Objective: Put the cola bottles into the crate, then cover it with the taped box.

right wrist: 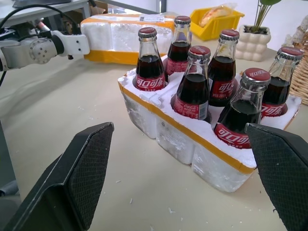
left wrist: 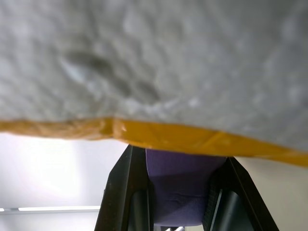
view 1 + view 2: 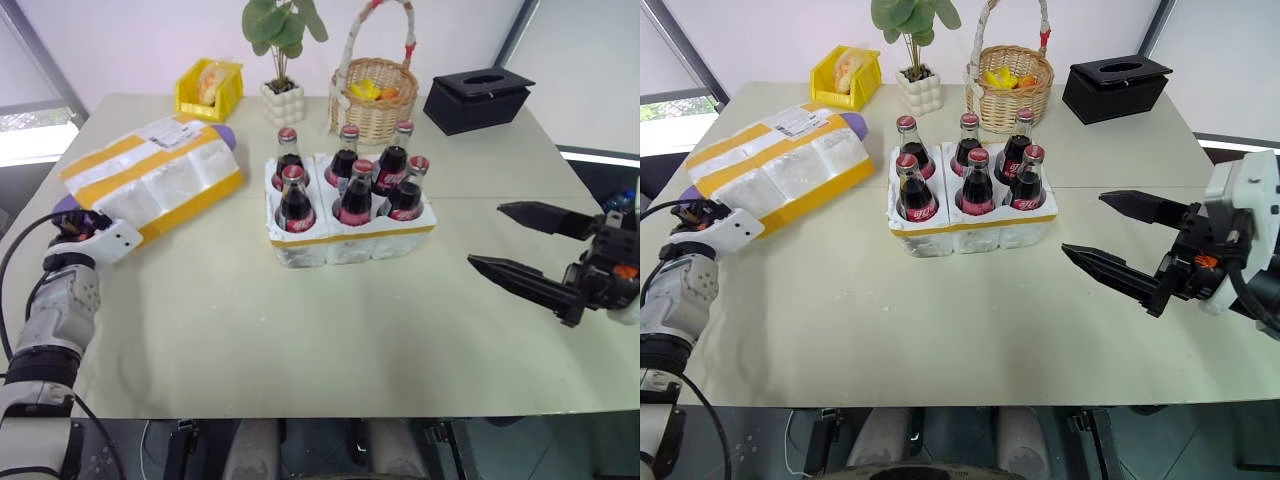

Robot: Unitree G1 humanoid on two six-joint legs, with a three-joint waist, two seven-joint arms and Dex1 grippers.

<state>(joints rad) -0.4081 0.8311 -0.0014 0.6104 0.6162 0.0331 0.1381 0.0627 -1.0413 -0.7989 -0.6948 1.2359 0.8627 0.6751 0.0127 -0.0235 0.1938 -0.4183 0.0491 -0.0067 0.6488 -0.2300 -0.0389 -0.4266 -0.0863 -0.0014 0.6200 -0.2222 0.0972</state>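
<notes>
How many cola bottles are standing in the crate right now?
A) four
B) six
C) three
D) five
B: the cola bottles stand in two rows of three, filling every hole of the crate; none is on the table outside it.

Bright, even daylight; windows w/ glare at table [image 3: 300, 330] edges. Soft shadows under bottles [image 3: 350, 185]. Left wrist view v. blurry, box [image 2: 154, 62] too close to focus; other views sharp
</notes>
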